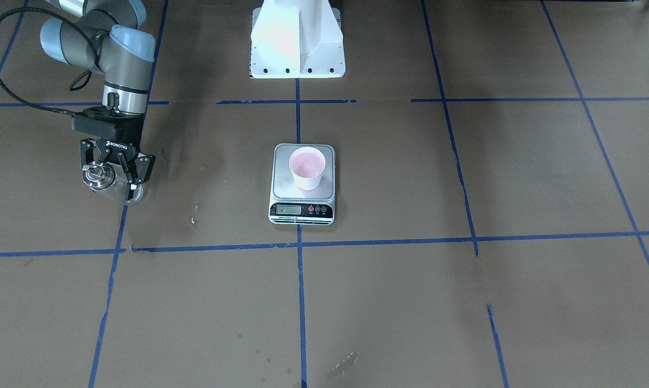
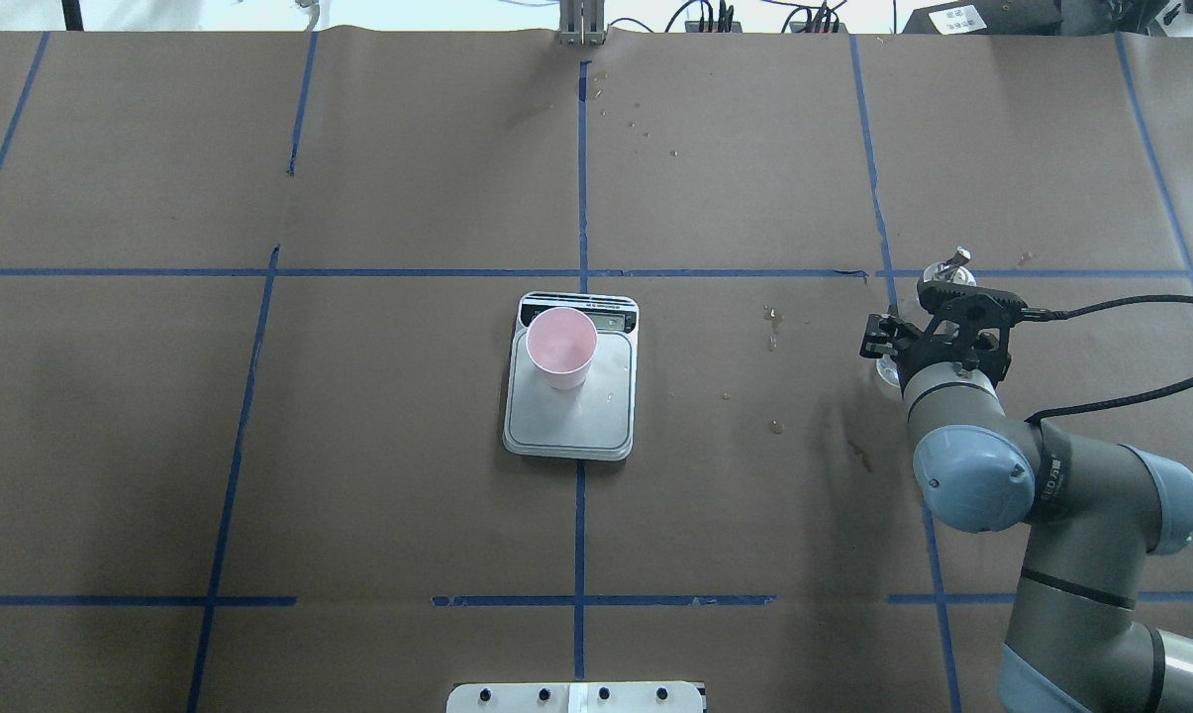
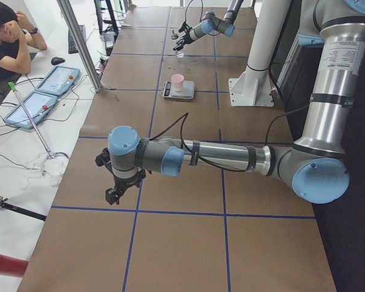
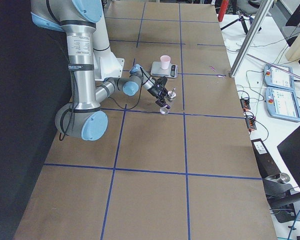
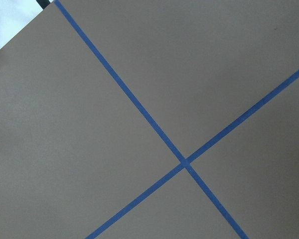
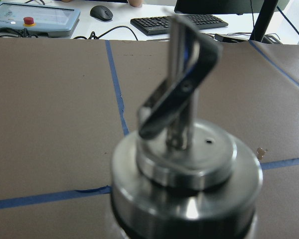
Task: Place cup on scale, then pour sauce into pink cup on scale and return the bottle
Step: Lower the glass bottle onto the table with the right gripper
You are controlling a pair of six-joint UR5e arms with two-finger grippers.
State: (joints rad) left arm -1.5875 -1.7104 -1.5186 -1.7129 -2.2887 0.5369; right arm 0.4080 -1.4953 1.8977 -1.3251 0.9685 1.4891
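The pale pink cup point(image 1: 307, 167) stands upright on the silver scale point(image 1: 281, 180) at the table's middle; both also show in the overhead view, the cup point(image 2: 560, 347) on the scale's point(image 2: 576, 426) display end. My right gripper point(image 1: 113, 178) is shut on the clear bottle point(image 1: 106, 180), well off to the scale's side. The bottle is tilted and low over the table; I cannot tell whether its base touches. Its silver collar and spout point(image 6: 184, 159) fill the right wrist view. My left gripper point(image 3: 112, 193) hangs over bare table far from the scale; it is open.
The robot's white base point(image 1: 297, 43) stands behind the scale. Small wet spots point(image 2: 772, 327) mark the brown paper between scale and bottle. An operator point(image 3: 6, 42) sits at a side desk with pendants and cables. The left wrist view shows mostly paper and blue tape point(image 5: 184, 162).
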